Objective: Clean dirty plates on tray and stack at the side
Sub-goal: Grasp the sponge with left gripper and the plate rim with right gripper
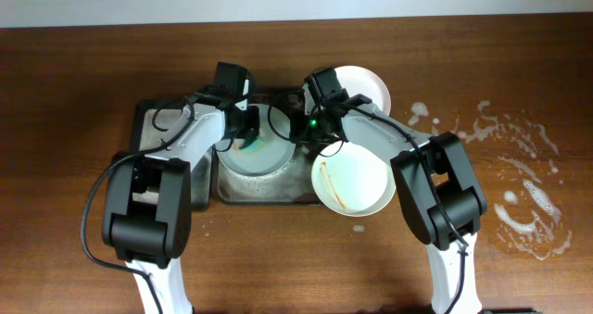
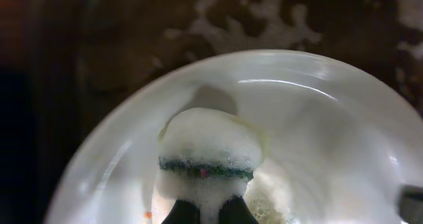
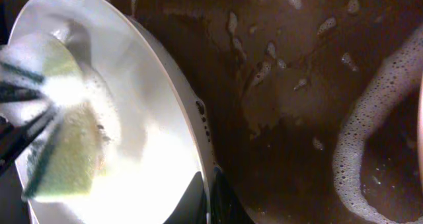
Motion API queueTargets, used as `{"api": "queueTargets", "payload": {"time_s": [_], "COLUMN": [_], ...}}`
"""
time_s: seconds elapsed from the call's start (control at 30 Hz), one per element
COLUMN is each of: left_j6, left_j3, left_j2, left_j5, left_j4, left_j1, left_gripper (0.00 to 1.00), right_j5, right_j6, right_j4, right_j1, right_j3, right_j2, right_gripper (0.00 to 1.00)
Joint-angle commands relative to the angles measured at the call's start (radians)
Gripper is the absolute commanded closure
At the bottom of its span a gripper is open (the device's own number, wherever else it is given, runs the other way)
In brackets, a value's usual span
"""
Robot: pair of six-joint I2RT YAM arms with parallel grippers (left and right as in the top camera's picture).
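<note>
Scrubbing a white plate (image 2: 317, 138) with a foamy sponge (image 2: 210, 141), clamped tight in the left end effector (image 2: 201, 211); pinching that plate's rim with the right end effector (image 3: 210, 196), squeezed firmly on it, over the soapy tray (image 1: 264, 195); looks about halfway through the job; yet to wash, a streaked plate (image 1: 357, 180) with orange marks, just beside the right end effector, nearer the robot; maybe washed already, a second plate (image 1: 371, 90) just beyond the right end effector, on the worktop (image 1: 74, 92); no stacking seen yet; room for that out past the right end effector, by the foam spots (image 1: 528, 198).
</note>
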Motion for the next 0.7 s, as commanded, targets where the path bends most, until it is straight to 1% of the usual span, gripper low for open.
{"api": "queueTargets", "payload": {"time_s": [0.0, 0.07, 0.1, 0.13, 0.17, 0.23, 0.27, 0.3, 0.37, 0.4, 0.47, 0.5, 0.53, 0.57, 0.67], "left_j6": [0.149, 0.173, 0.216, 0.218, 0.218, 0.216, 0.215, 0.209, 0.209, 0.208, 0.209, 0.208, 0.201, 0.148, 0.145], "left_j3": [-0.023, -0.008, 0.015, 0.038, 0.081, 0.132, 0.135, 0.135, 0.132, 0.132, 0.132, 0.132, 0.132, 0.132, 0.118], "left_j2": [-0.011, -0.011, -0.011, -0.011, -0.011, -0.011, -0.011, -0.011, -0.008, 0.008, 0.045, 0.066, 0.069, 0.069, 0.069], "left_j5": [-0.189, -0.302, -0.376, -0.431, -0.519, -0.61, -0.615, -0.552, -0.303, -0.243, -0.195, -0.078, -0.05, -0.048, -0.065], "left_j4": [0.024, 0.034, 0.03, 0.018, -0.014, -0.054, -0.056, -0.057, -0.057, -0.06, -0.064, -0.066, -0.066, -0.077, -0.121], "left_j1": [-0.022, -0.073, -0.123, -0.157, -0.204, -0.23, -0.227, -0.222, -0.221, -0.22, -0.213, -0.201, -0.194, -0.161, -0.061], "left_gripper": [0.99, 0.99, 0.99, 0.99, 0.99, 0.99, 0.99, 0.99, 0.99, 0.99, 0.99, 0.99, 0.99, 0.99, 0.99], "right_j5": [-0.035, -0.035, -0.035, -0.035, -0.036, -0.036, -0.036, -0.036, -0.036, -0.036, -0.036, -0.036, -0.036, -0.036, -0.036], "right_j6": [-0.014, -0.014, -0.013, -0.013, -0.013, -0.013, -0.013, -0.013, -0.013, -0.014, -0.014, -0.014, -0.014, -0.014, -0.013], "right_j4": [-0.001, -0.006, -0.008, -0.008, -0.008, -0.009, -0.009, -0.009, -0.009, -0.013, -0.016, -0.016, -0.016, -0.016, -0.016], "right_j1": [-0.007, -0.007, -0.007, -0.007, -0.007, -0.007, -0.008, -0.008, -0.008, -0.008, -0.008, -0.008, -0.008, -0.008, -0.008], "right_j3": [0.004, 0.004, 0.004, 0.004, 0.004, 0.004, 0.004, 0.004, 0.004, 0.004, 0.004, 0.004, 0.004, 0.004, 0.004], "right_j2": [0.011, 0.011, 0.011, 0.011, 0.011, 0.011, 0.011, 0.011, 0.011, 0.011, 0.011, 0.011, 0.011, 0.011, 0.011], "right_gripper": [0.96, 0.96, 0.96, 0.96, 0.96, 0.96, 0.96, 0.96, 0.96, 0.96, 0.96, 0.96, 0.96, 0.96, 0.96]}}
